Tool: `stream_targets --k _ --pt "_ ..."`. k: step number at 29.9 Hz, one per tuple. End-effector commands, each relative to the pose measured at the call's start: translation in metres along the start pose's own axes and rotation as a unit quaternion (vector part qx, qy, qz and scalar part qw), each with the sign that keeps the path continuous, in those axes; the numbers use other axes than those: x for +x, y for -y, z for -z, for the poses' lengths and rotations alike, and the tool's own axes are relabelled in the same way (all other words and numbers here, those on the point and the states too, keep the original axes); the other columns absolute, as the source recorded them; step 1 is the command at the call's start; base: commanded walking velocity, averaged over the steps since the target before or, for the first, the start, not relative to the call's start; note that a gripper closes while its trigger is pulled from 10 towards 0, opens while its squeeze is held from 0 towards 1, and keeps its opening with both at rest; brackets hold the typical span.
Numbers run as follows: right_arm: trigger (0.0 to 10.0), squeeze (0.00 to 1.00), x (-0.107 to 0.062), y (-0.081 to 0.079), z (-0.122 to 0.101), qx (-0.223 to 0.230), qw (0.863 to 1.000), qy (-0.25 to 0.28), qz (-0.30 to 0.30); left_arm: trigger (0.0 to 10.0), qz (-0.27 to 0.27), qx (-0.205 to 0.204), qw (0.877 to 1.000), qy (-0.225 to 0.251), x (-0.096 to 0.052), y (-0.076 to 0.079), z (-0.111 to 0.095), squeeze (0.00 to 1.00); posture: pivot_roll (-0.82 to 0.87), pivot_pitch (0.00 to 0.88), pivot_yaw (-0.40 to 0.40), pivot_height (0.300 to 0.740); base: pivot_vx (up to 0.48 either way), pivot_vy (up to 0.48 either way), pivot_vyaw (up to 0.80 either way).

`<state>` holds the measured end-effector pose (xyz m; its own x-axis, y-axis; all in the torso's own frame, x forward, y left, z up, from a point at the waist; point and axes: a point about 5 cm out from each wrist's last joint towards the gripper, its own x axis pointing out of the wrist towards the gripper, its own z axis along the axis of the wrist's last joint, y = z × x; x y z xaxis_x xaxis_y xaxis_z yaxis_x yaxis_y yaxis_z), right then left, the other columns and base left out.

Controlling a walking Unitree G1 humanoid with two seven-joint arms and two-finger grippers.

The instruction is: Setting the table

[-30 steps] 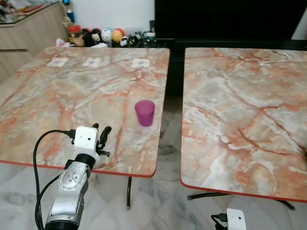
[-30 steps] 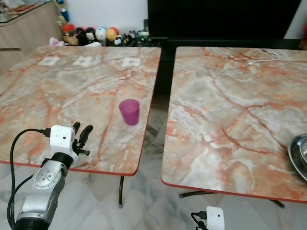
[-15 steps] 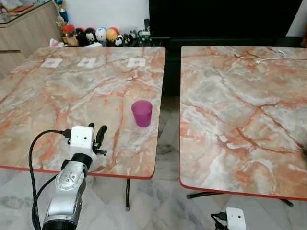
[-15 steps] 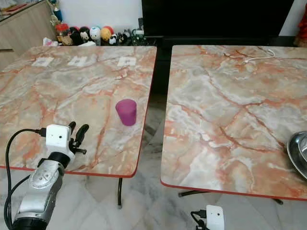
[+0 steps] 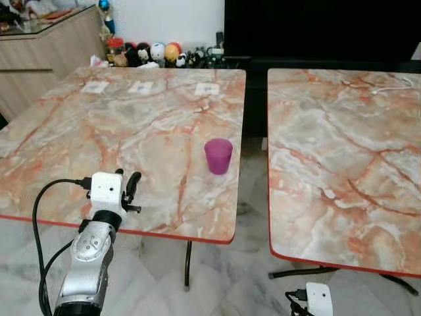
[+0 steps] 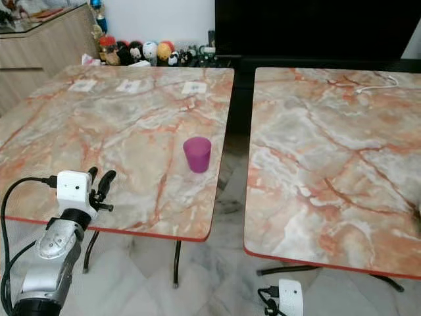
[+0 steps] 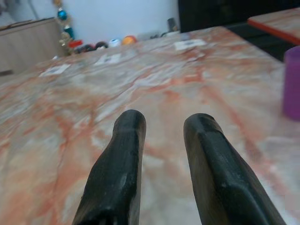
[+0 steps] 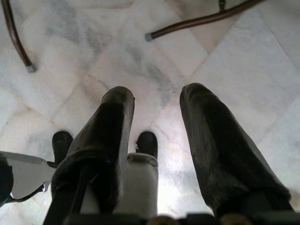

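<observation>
Marble tabletops fill most of what we see: our left table [image 5: 79, 131] and our right table [image 5: 355, 158], both edged in red, stand side by side with a narrow strip of pale marble floor [image 5: 253, 197] between them. A purple cup [image 5: 218, 156] stands upright on the left table, near its right edge and well apart from everything else, with bare tabletop all around it. Three small white cards [image 5: 141, 86] lie in a row near that table's far edge, and beyond it a line of small toy figures [image 5: 154, 54] sits against the wall. Our left gripper [image 5: 126, 184] hovers just over the near edge of the left table, its two black fingers [image 7: 119, 173] spread apart and holding nothing; the cup sits off to its right. Our right gripper [image 8: 157, 101] hangs low over the floor, fingers likewise parted and empty. The right table is cut off at the frame's edge.
</observation>
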<state>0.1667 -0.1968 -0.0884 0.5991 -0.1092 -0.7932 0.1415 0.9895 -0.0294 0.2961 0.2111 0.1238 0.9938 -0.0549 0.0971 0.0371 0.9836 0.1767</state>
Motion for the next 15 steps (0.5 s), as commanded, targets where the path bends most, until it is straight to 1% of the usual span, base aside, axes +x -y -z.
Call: stream_targets --k 1,5,6,7,9,14,15 --pt "10.0 0.0 -0.0002 0.0021 0.0003 0.0 1.0 0.001 0.004 10.0 0.003 -0.005 1.0 0.015 0.0019 0.0014 -0.0066 0.0 0.03 0.0 0.06 0.74 0.0 0.0 0.0" --pt "10.0 0.0 -0.0004 0.0019 0.001 0.006 1.0 0.0 0.007 10.0 0.004 -0.012 1.0 0.013 0.003 0.0022 -0.0066 0.0 0.02 0.0 0.061 0.74 0.0 0.0 0.0" --pt "10.0 0.0 -0.0002 0.0018 0.0019 0.002 1.0 -0.007 0.007 10.0 0.006 -0.011 1.0 0.012 0.0033 0.0026 -0.0062 0.0 0.02 0.0 0.063 0.74 0.0 0.292 0.0" --pt "10.0 0.0 -0.0002 0.0018 0.0023 -0.001 1.0 -0.01 0.006 10.0 0.006 -0.01 1.0 0.011 0.0035 0.0028 -0.0059 0.0 0.02 0.0 0.063 0.74 0.0 0.334 0.0" --pt "10.0 0.0 -0.0003 0.0009 0.0028 0.006 1.0 -0.011 0.002 10.0 0.007 -0.012 1.0 0.007 0.0036 0.003 -0.0045 0.0 0.02 0.0 0.064 0.74 0.0 0.48 -0.67" --pt "10.0 0.0 -0.0003 0.0006 0.0027 0.001 1.0 -0.01 0.002 10.0 0.011 -0.011 1.0 0.009 0.0038 0.0039 -0.0051 0.0 0.02 0.0 0.066 0.74 0.0 0.48 -0.61" --pt "10.0 0.0 -0.0003 0.0005 0.0022 0.003 1.0 -0.006 0.001 10.0 0.011 -0.011 1.0 0.01 0.0039 0.0039 -0.0055 0.0 0.02 0.0 0.066 0.74 0.0 0.371 0.0"
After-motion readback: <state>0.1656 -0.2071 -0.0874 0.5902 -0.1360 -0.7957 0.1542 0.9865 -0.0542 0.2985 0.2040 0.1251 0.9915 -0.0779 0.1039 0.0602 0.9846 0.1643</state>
